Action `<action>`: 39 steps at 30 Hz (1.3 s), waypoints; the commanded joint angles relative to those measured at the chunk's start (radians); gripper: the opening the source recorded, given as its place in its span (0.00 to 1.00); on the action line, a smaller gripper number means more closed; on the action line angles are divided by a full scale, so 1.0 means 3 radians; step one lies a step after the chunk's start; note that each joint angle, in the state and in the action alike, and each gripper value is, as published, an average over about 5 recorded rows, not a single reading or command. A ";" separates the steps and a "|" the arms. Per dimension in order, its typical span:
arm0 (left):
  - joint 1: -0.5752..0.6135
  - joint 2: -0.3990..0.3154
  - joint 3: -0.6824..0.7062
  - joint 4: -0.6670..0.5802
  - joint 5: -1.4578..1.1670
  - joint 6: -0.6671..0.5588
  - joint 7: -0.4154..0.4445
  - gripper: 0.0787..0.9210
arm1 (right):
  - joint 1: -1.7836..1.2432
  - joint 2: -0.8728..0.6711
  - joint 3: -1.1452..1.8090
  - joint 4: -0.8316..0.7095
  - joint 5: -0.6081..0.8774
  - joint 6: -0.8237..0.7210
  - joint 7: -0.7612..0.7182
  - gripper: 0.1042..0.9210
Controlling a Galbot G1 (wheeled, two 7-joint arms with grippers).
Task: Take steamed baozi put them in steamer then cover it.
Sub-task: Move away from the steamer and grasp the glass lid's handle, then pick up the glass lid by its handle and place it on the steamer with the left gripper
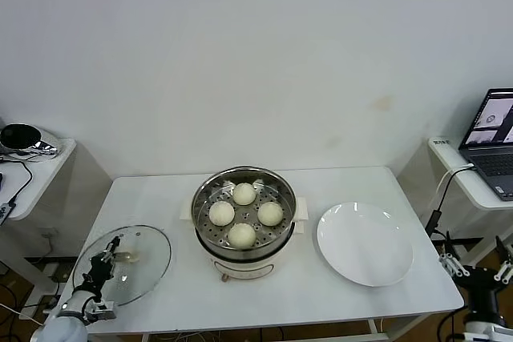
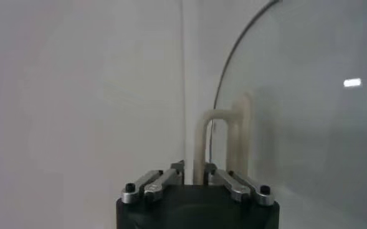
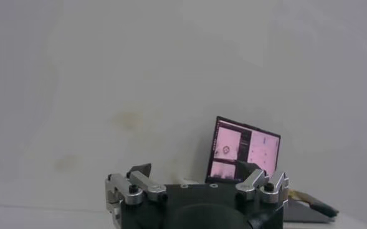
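Observation:
Several pale baozi (image 1: 244, 194) lie on the perforated tray inside the steel steamer (image 1: 199, 199), which stands on its cream base at the table's middle. The glass cover (image 1: 144, 255) rests on the table at the front left, partly over the edge. My left gripper (image 1: 108, 259) is at its cream handle (image 1: 123, 257). In the left wrist view the gripper (image 2: 195, 172) is shut on the handle (image 2: 203, 140), with the cover's glass (image 2: 295, 112) beyond. My right gripper (image 1: 478, 265) is parked off the table's front right corner and is open and empty (image 3: 208, 173).
A flat white plate (image 1: 365, 243) lies right of the steamer. A laptop (image 1: 490, 138) stands on a side table at the right and also shows in the right wrist view (image 3: 242, 152). A silver object (image 1: 24, 139) sits on a side table at the left.

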 commanded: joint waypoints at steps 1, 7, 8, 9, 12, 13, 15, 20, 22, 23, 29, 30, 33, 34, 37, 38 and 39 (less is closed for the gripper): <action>0.0402 0.0085 -0.0247 -0.0729 -0.0286 0.0426 -0.0036 0.08 | -0.0101 -0.0071 -0.0119 0.0033 -0.0056 0.0038 0.0004 0.88; 0.0629 0.0248 -0.0670 -0.1493 -0.0586 0.0882 0.0284 0.08 | -0.0178 -0.0114 -0.0228 0.0090 -0.0096 0.0070 0.0009 0.88; 0.0646 0.0288 -0.0714 -0.1622 -0.0658 0.0955 0.0375 0.08 | -0.0173 -0.0112 -0.0253 0.0096 -0.0099 0.0071 0.0011 0.88; 0.0653 0.0335 -0.0737 -0.1744 -0.0742 0.1031 0.0472 0.08 | -0.0166 -0.0109 -0.0280 0.0100 -0.0103 0.0073 0.0014 0.88; 0.0581 0.0556 -0.0640 -0.2094 -0.0979 0.1294 0.0717 0.08 | -0.0151 -0.0113 -0.0377 0.0106 -0.0137 0.0083 0.0029 0.88; 0.0542 0.0641 -0.0571 -0.2193 -0.1034 0.1373 0.0771 0.08 | -0.0151 -0.0116 -0.0403 0.0108 -0.0152 0.0087 0.0033 0.88; 0.0461 0.0813 -0.0396 -0.2388 -0.1115 0.1509 0.0843 0.08 | -0.0151 -0.0123 -0.0451 0.0113 -0.0183 0.0095 0.0037 0.88; 0.0161 0.1017 0.0172 -0.2617 -0.1187 0.1775 0.0894 0.08 | -0.0111 -0.0081 -0.0525 0.0115 -0.0278 0.0107 0.0061 0.88; -0.0048 0.1001 0.0461 -0.2615 -0.1124 0.1915 0.0939 0.08 | -0.0081 -0.0040 -0.0573 0.0111 -0.0360 0.0104 0.0077 0.88; -0.0172 0.0977 0.0611 -0.2599 -0.1064 0.1986 0.0973 0.08 | -0.0067 -0.0018 -0.0602 0.0109 -0.0416 0.0104 0.0085 0.88; -0.0923 0.0670 0.1496 -0.2397 -0.0553 0.2311 0.1217 0.08 | -0.0024 0.0085 -0.0743 0.0096 -0.0588 0.0081 0.0150 0.88; -0.1009 0.0585 0.1596 -0.2354 -0.0442 0.2348 0.1259 0.08 | -0.0018 0.0097 -0.0749 0.0090 -0.0600 0.0079 0.0161 0.88; -0.1199 0.0290 0.1829 -0.2206 -0.0097 0.2441 0.1403 0.08 | 0.0009 0.0140 -0.0754 0.0066 -0.0646 0.0081 0.0183 0.88; -0.1249 0.0185 0.1896 -0.2149 0.0014 0.2455 0.1440 0.08 | 0.0023 0.0158 -0.0753 0.0058 -0.0666 0.0083 0.0188 0.88; -0.1413 -0.0102 0.2090 -0.1958 0.0286 0.2460 0.1516 0.08 | 0.0058 0.0204 -0.0760 0.0050 -0.0720 0.0081 0.0201 0.88; -0.1466 -0.0181 0.2153 -0.1896 0.0349 0.2458 0.1529 0.08 | 0.0061 0.0211 -0.0770 0.0054 -0.0730 0.0077 0.0206 0.88; -0.1517 -0.0253 0.2210 -0.1831 0.0396 0.2456 0.1539 0.08 | 0.0061 0.0213 -0.0782 0.0060 -0.0739 0.0073 0.0210 0.88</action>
